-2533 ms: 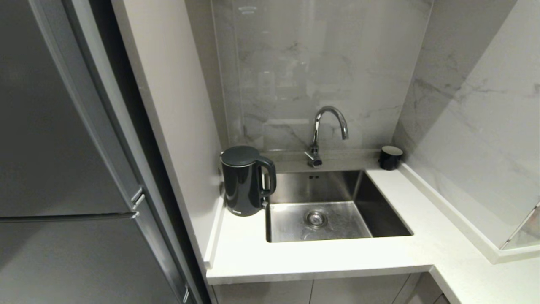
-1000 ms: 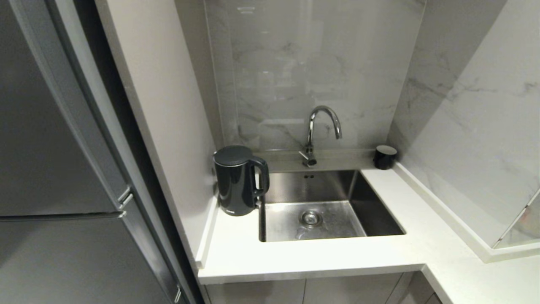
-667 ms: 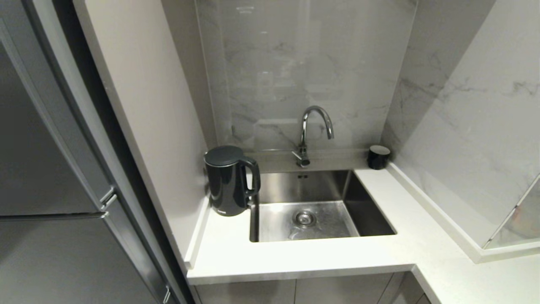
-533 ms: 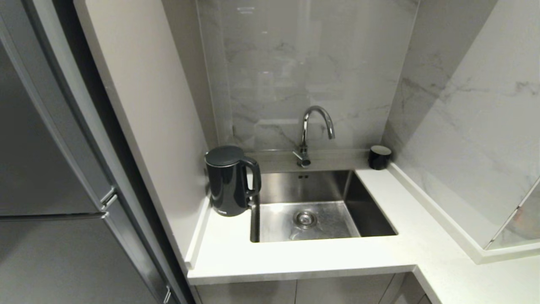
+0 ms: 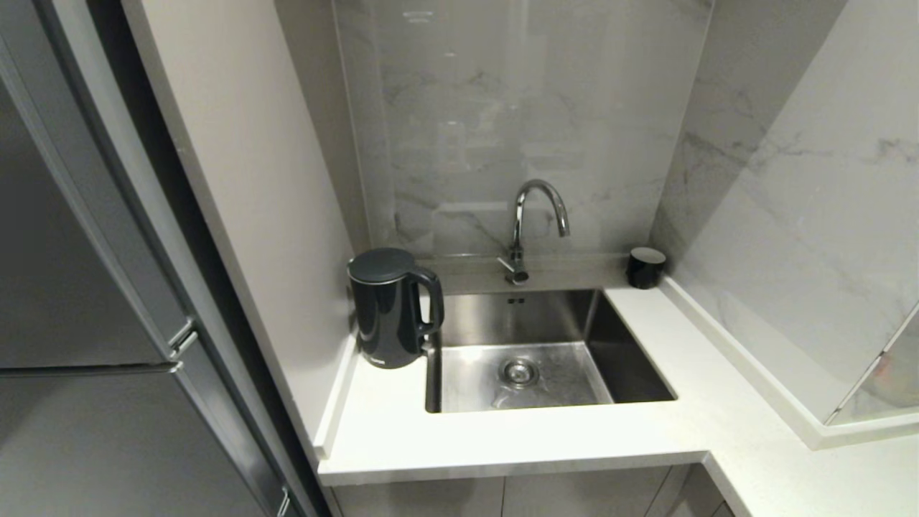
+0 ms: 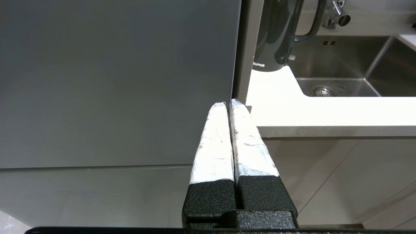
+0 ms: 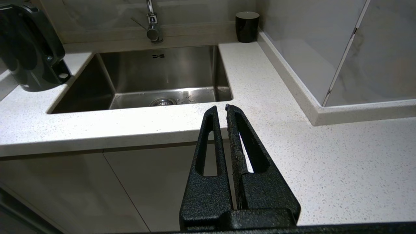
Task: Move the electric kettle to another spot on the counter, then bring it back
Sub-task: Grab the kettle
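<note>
While both arms hang short of the kitchen corner, the left tool (image 6: 229, 105) is pressed fully closed, its two white-wrapped fingers (image 6: 214, 143) meeting along their length with nothing between them — it touches nothing and hangs in front of a dark grey appliance door (image 6: 113, 81), level with the thick front edge of the white speckled stone surface (image 5: 502, 438). The right tool (image 7: 221, 110) is likewise closed and empty, its slotted black fingers (image 7: 208, 152) tip to tip, held out before the pale cabinet doors (image 7: 74, 188) below the surface's edge. Neither tool appears in the head view.

The tall glossy black electric kettle (image 5: 391, 309) stands upright at the back left of the surface, close against the pale side panel (image 5: 244, 187) and just beside the left rim of the stainless steel sink (image 5: 617, 366), its loop handle turned toward the basin. A chrome gooseneck tap (image 5: 535, 215) rises behind the sink; a small black cup (image 5: 645, 267) sits in the far right corner.

From the left wrist only the kettle's lower body and white lettering show — its lid is cut off. From the right wrist the kettle is cropped at the picture's edge.
</note>
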